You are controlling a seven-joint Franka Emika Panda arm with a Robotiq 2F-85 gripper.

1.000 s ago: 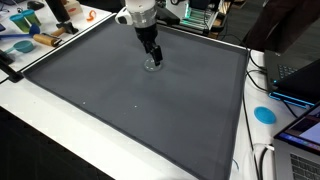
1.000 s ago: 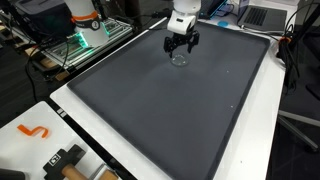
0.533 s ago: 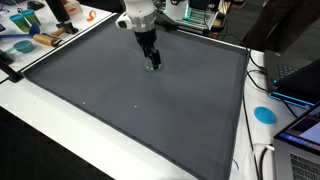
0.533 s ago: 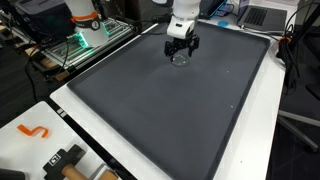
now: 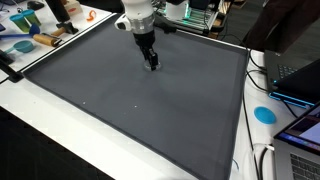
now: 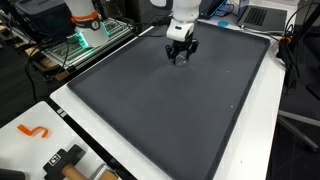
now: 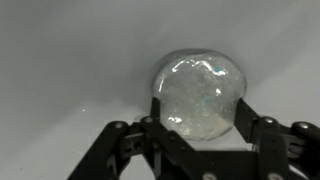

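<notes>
The gripper [image 7: 199, 103] stands half-closed around a clear lump of slime — its fingers seem to touch both sides, though a firm hold is uncertain. The slime sits on the gray mat [image 5: 150, 115], near the far edge — the other edges are well apart.

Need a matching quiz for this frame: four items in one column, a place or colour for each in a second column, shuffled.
1. clear rounded object
2. mat
3. disc
4. S-shaped piece

a. orange, off the mat's corner
b. dark grey, spread over the white table
c. between the fingers of the pincer
d. blue, on the table beside the mat

Pairs: 1-c, 2-b, 3-d, 4-a.
</notes>
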